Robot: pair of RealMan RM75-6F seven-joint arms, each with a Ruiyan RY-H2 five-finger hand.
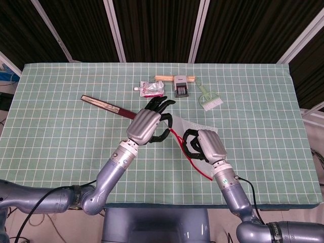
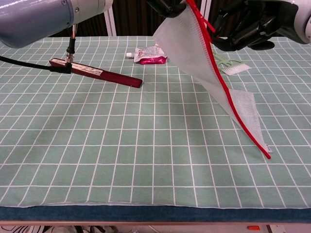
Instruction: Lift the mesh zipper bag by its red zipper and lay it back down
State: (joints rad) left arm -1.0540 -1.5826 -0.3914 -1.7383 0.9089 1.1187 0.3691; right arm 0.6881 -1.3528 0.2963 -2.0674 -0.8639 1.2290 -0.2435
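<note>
Lift step in hand: mesh bag (image 2: 194, 43) hanging above the table (image 2: 97, 145) from its red zipper (image 2: 228, 104), upper end pinched by left hand (image 1: 147, 125), far corner touching the cloth, right hand (image 1: 205, 146) closed, gripping the zipper too; next, lifting higher.

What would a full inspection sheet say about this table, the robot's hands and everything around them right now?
Surface: table with green checked cloth, flat.
Job's things: mesh zipper bag raised by its red zipper; lower corner near or on the cloth.
Clutter: dark red folded fan, crumpled pink pouch, wooden sticks, small stamp-like block, green brush.
Hands: left hand holds the zipper's top end; right hand closed, gripping the zipper too.
Cables: black cable along the left arm.
Surroundings: dark panels with white frames.
</note>
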